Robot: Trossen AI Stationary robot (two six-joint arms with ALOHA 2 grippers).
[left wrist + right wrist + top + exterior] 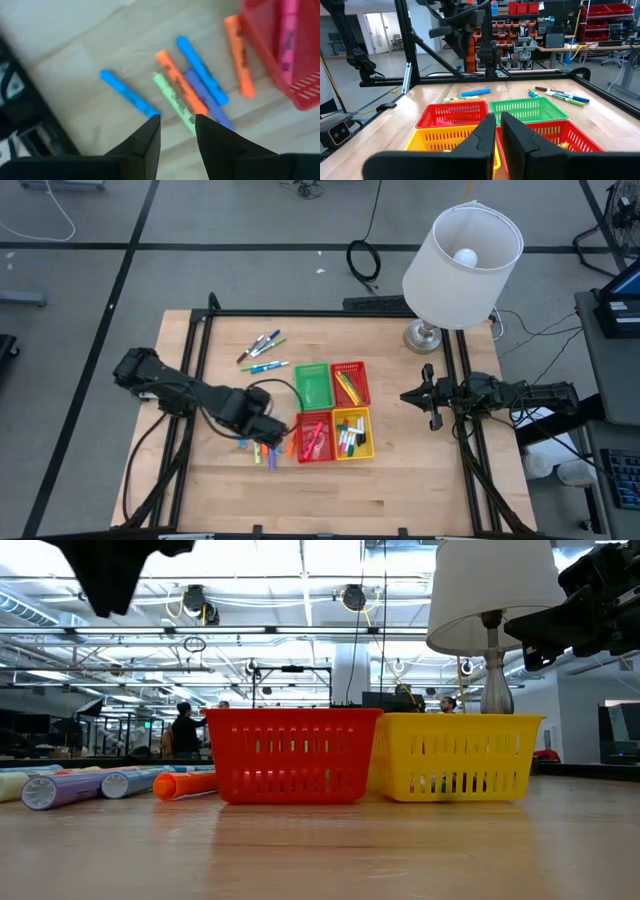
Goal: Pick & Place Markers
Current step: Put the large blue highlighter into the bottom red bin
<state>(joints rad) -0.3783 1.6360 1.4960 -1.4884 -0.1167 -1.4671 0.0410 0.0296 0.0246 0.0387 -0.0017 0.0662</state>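
Left pincer (177, 125) over markers (187, 90) (fingers parted), empty

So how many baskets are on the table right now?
4, in a two-by-two block mid-table: green basket and a red basket on the lamp side, another red basket and the yellow basket nearer the front. None looks hidden.
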